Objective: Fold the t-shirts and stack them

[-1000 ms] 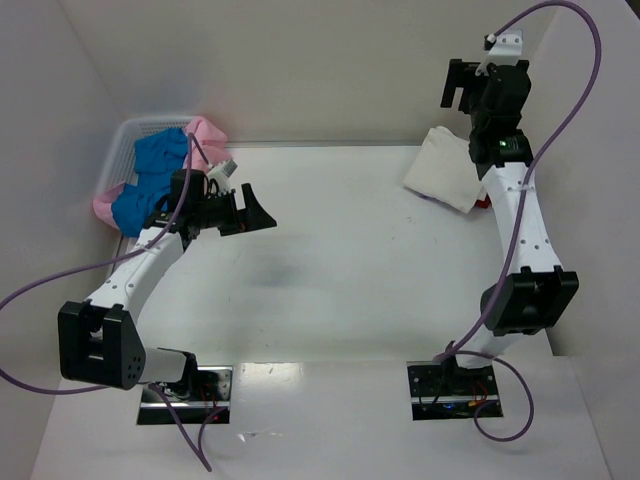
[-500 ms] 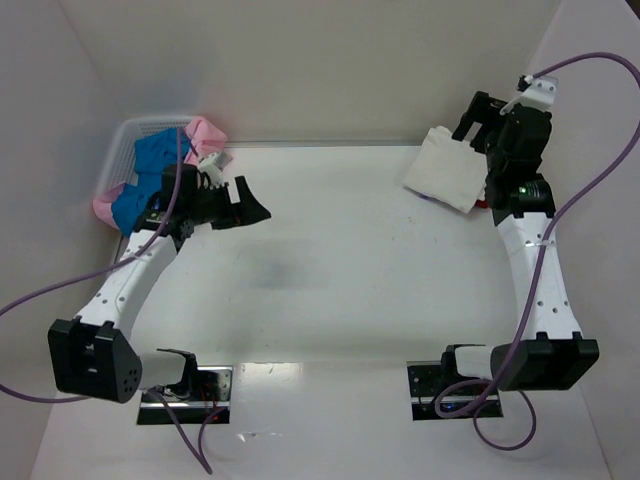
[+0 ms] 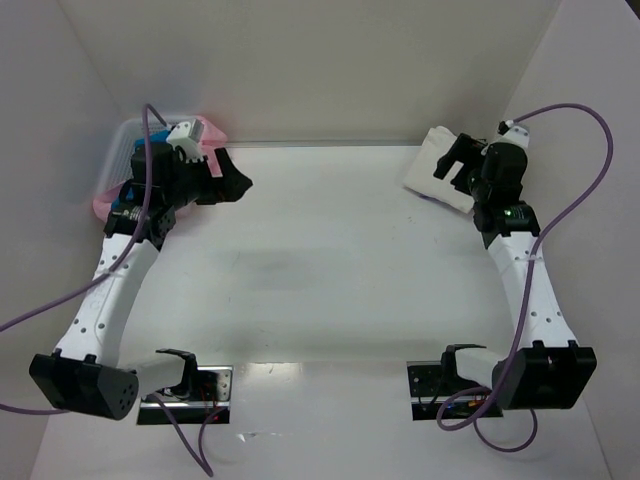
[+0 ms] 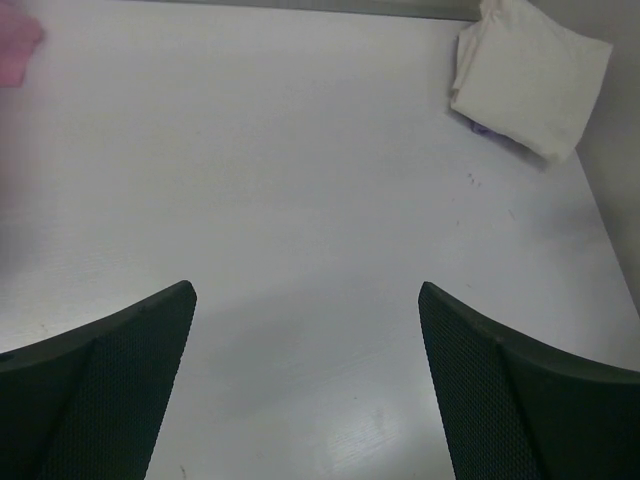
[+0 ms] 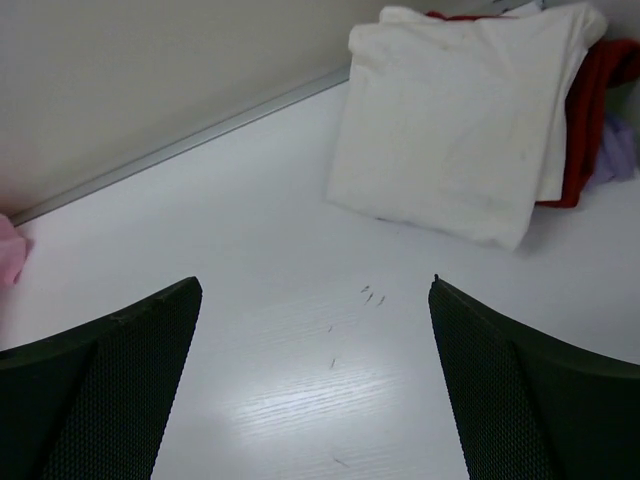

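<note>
From above, the left claw (image 3: 232, 182) stood spread apart beside a pink t-shirt (image 3: 208, 130), and the right claw (image 3: 452, 165), also apart, was close by the folded cream-white t-shirt (image 3: 422, 178). The left wrist saw that shirt at one o'clock, well apart. The right wrist saw it near, at one o'clock, with a red t-shirt (image 5: 592, 110) peeking from beneath.

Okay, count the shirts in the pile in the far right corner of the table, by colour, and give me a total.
cream-white t-shirt, folded, on top: 1
red t-shirt, showing from under it: 1
lavender t-shirt, only an edge showing: 1
Total: 3
</note>
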